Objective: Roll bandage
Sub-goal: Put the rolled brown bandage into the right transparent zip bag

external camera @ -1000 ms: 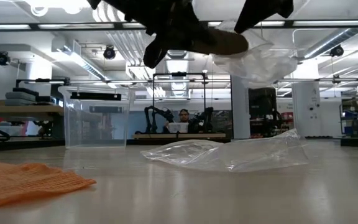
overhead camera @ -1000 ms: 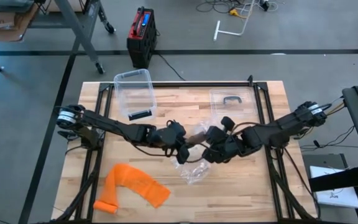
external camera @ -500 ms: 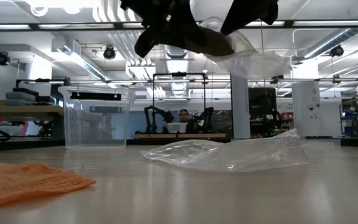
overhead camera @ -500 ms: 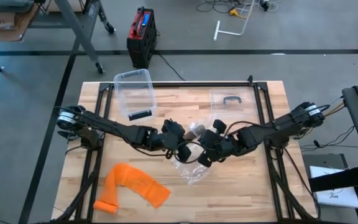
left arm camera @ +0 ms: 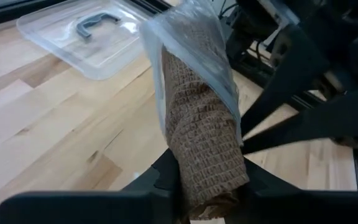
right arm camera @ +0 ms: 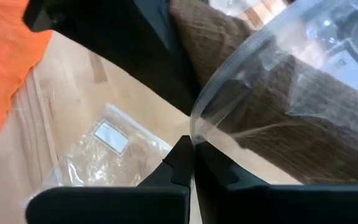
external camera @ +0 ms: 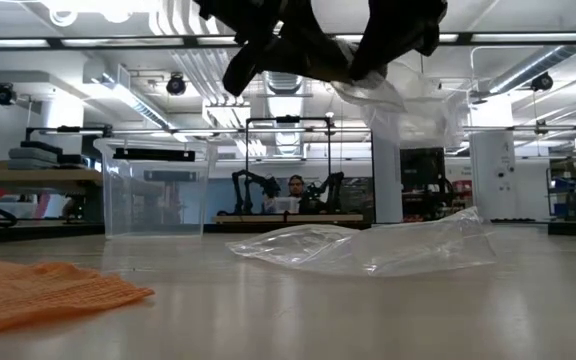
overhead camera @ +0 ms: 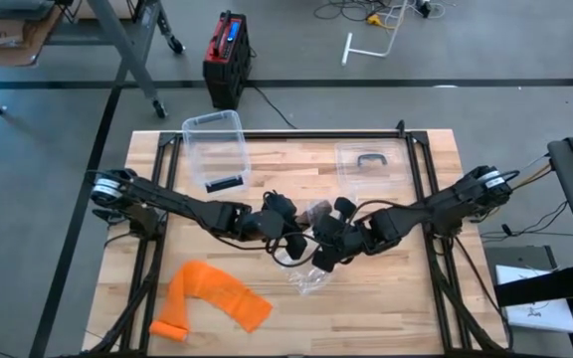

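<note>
A brown rolled bandage (left arm camera: 201,130) is held in the air over the middle of the table, between my two grippers. A clear plastic bag (left arm camera: 188,50) is drawn over its far end. It shows in the right wrist view (right arm camera: 278,56) with the roll (right arm camera: 303,106) inside. My left gripper (left arm camera: 207,183) is shut on the roll's near end. My right gripper (right arm camera: 190,149) is shut on the bag's open edge, beside the roll. In the high view the left gripper (overhead camera: 288,225) and the right gripper (overhead camera: 322,249) stand close together. My left gripper pinches the bandage roll's near end (left arm camera: 211,177) between its two fingers, which lie across the roll. The roll sticks out past the fingers, lifted clear of the table. My right gripper pinches the bag's open rim (right arm camera: 194,134) at its fingertips. The bag is lifted clear and wraps the roll's end.
A second clear bag (overhead camera: 311,278) lies flat on the table below the grippers and shows in the low view (external camera: 368,248). An orange mesh cloth (overhead camera: 212,298) lies at the near left. A clear tub (overhead camera: 215,147) and its lid (overhead camera: 371,164) stand at the far side.
My right gripper has gone toward the table's left, along the roll toward my left gripper, with the bag's rim. The bag has slid farther over the bandage roll. My left gripper has kept the roll nearly still.
</note>
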